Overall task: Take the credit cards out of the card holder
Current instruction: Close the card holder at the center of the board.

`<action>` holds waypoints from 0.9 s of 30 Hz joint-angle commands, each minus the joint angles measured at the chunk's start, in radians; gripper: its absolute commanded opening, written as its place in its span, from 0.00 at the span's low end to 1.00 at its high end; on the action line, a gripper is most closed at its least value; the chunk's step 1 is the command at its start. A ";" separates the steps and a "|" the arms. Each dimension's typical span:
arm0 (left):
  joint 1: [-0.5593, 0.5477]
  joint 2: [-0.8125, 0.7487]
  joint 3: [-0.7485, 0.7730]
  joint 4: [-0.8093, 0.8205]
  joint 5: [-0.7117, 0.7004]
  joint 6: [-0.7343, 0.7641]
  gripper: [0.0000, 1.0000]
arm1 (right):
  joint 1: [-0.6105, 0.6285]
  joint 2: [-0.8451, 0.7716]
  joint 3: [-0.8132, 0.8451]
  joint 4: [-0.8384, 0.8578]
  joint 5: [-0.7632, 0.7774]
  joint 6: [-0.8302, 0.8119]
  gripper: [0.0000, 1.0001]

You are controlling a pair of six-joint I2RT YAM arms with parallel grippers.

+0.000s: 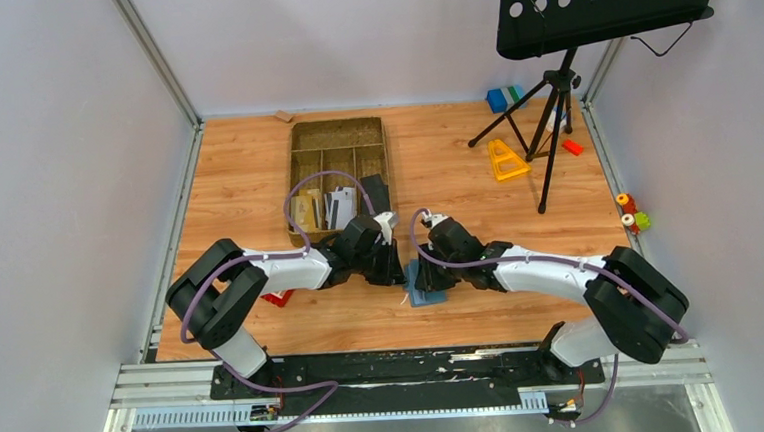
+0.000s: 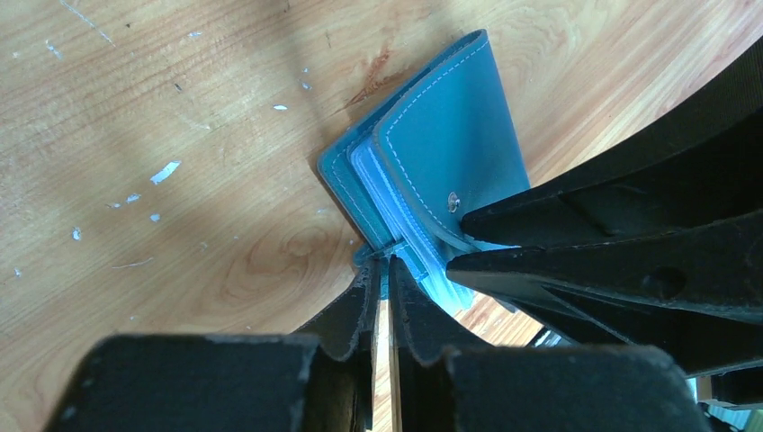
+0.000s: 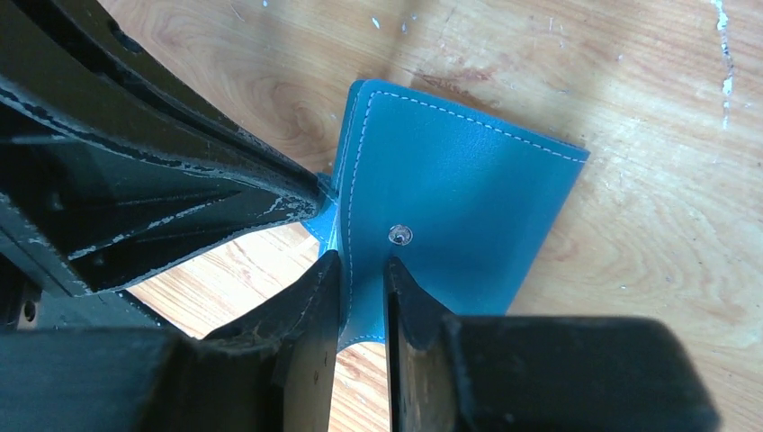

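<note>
No legible text, label, brand, number or sign on anything in view.

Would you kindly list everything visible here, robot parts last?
card holder: one, slate-blue, near-centre table, partly open.
credit cards: several, tan and pale, in the tray's near end.
tray: one, brown, divided, far centre-left.
music stand: one, black, far right.
block: one, blue-and-green, far edge by the stand.
triangular piece: one, yellow, beside the stand's legs.
red piece: one, small, right of the stand.
red block: one, near left, partly hidden.
toys: few, red-yellow-green, beyond the right edge.
left gripper: one, black, tips at the holder's inner leaves.
right gripper: one, black, part open at the holder's flap.
</note>
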 commanded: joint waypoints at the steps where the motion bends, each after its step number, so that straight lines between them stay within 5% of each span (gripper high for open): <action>1: -0.007 -0.006 0.014 -0.021 -0.012 0.023 0.13 | 0.000 0.042 -0.032 0.027 0.022 -0.001 0.24; 13: -0.007 -0.154 -0.016 -0.104 -0.084 0.052 0.13 | 0.000 -0.193 0.007 -0.040 -0.083 -0.016 0.54; 20: -0.007 -0.307 -0.074 -0.156 -0.172 0.065 0.13 | -0.039 -0.298 0.012 -0.122 -0.010 -0.014 0.46; 27: -0.006 -0.474 -0.094 -0.286 -0.291 0.090 0.13 | -0.067 -0.380 -0.052 -0.143 0.131 -0.015 0.26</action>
